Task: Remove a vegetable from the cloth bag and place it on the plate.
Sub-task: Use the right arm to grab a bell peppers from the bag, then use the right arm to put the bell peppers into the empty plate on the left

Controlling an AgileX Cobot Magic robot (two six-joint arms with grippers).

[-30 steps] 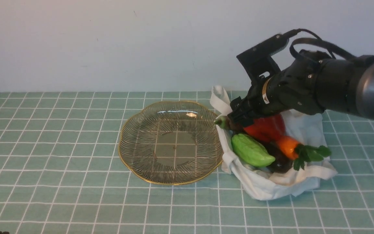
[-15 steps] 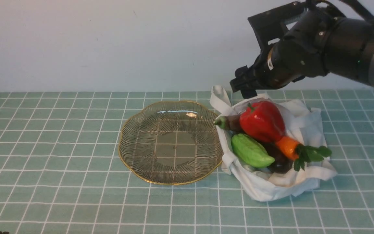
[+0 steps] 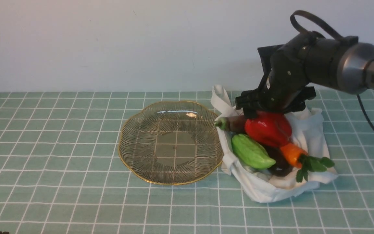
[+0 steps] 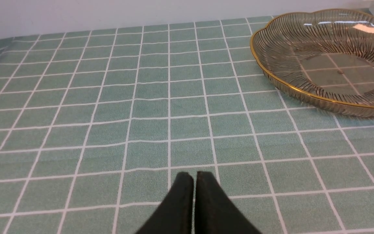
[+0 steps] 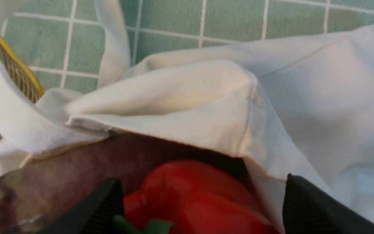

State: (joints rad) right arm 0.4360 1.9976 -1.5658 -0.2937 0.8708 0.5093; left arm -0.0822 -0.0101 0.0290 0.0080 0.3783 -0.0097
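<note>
The red bell pepper [image 3: 268, 128] lies on top of the other vegetables in the white cloth bag [image 3: 308, 125], right of the glass plate [image 3: 170, 143]. My right gripper [image 3: 273, 110] is low over the pepper's far end, open, with one finger on each side of it. In the right wrist view the pepper [image 5: 193, 195] and its green stem sit between the spread jaws of the gripper [image 5: 203, 191], with the bag's rim [image 5: 206, 107] just beyond. My left gripper [image 4: 194, 177] is shut and empty above bare tablecloth, with the plate [image 4: 323, 58] well off to one side.
The bag also holds a brown-purple eggplant [image 3: 230, 123], a light green gourd [image 3: 251, 151], an orange carrot with leaves [image 3: 292, 152] and a dark vegetable [image 3: 279, 164]. A bag handle [image 3: 221, 97] lies by the plate's rim. A green checked cloth covers the table.
My right gripper rose off the bag, swung right and came back down over the pepper. The pepper and the carrot have shifted a little to the right in the bag.
</note>
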